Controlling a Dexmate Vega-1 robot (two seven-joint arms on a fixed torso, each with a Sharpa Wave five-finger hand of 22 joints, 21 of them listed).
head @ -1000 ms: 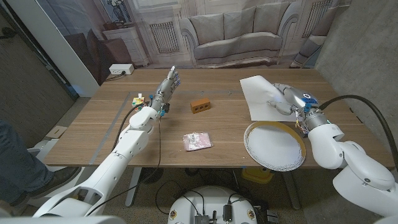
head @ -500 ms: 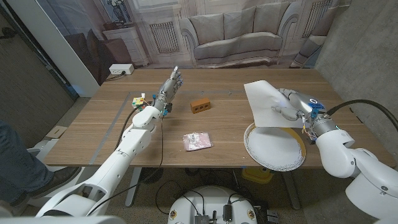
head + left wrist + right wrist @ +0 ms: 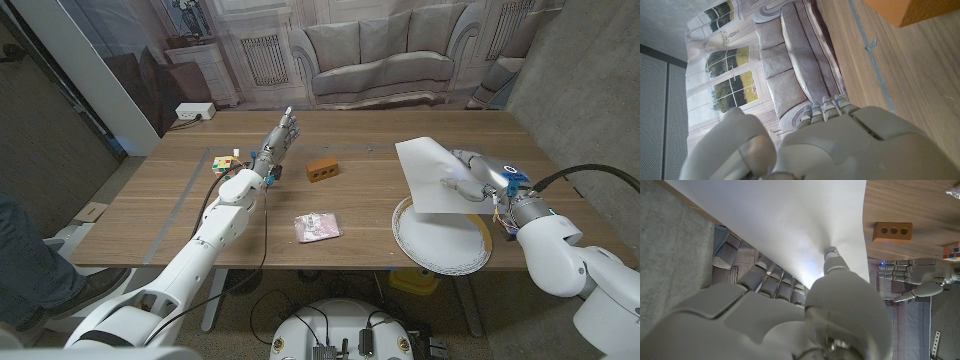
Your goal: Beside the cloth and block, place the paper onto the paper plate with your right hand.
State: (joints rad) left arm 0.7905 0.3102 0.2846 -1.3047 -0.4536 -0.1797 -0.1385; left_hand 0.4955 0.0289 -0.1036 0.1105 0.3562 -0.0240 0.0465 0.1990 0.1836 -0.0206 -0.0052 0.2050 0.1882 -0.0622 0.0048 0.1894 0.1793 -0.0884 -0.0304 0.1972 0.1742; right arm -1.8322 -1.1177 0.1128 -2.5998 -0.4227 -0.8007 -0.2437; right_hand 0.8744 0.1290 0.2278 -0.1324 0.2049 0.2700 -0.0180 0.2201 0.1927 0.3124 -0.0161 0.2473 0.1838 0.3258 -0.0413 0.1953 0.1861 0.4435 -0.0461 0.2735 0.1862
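Table (image 3: 200, 215) surface carries the paper plate (image 3: 441, 236) at the near right, the cloth (image 3: 317, 227) near the middle and the block (image 3: 321, 168) farther back.

1. Paper (image 3: 437, 174): the sheet hangs lifted and tilted, its near edge over the far rim of the plate, pinched by the right hand (image 3: 472, 172). The right wrist view shows the thumb on top and the other fingers beneath. Risk: the grip sits at one edge, so the unsupported sheet can sag, swing or slip out during transport.
2. Plate: light and loose on the wood. Risk: a dragging sheet edge or a low hand can push it toward the near table edge.
3. Release: an early release probably leaves the sheet half on the rim, sliding off.
4. Left hand (image 3: 277, 138): raised at the far left near a colour cube (image 3: 223, 161), fingers extended, holding nothing; well apart, little collision risk.
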